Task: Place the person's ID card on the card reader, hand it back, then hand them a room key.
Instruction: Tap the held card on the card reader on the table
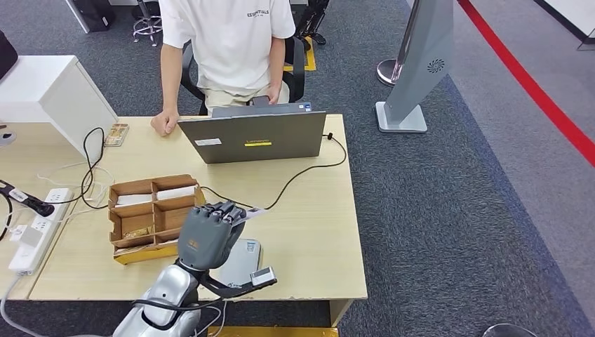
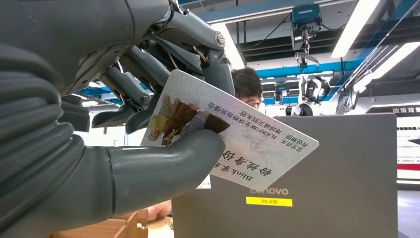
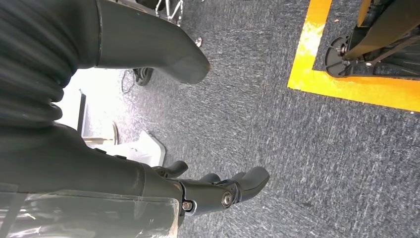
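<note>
My left hand [image 1: 208, 234] is raised above the desk, just over the grey card reader [image 1: 242, 258]. It pinches the white ID card [image 2: 233, 134] between thumb and fingers; the card's edge [image 1: 254, 210] pokes out past the fingertips toward the laptop. The card carries a colour picture and printed text. A person in a white T-shirt [image 1: 228, 42] sits across the desk behind the laptop, one fist resting on the tabletop. My right hand [image 3: 213, 191] hangs over the grey carpet, fingers apart, holding nothing. A wooden organiser box [image 1: 151, 214] with white cards in its compartments sits left of my hand.
An open grey laptop [image 1: 256, 137] stands at the desk's far middle, its cable trailing across the wood. A power strip [image 1: 35, 228] and wires lie at the left. A grey stand [image 1: 414, 70] rises right of the desk on carpet.
</note>
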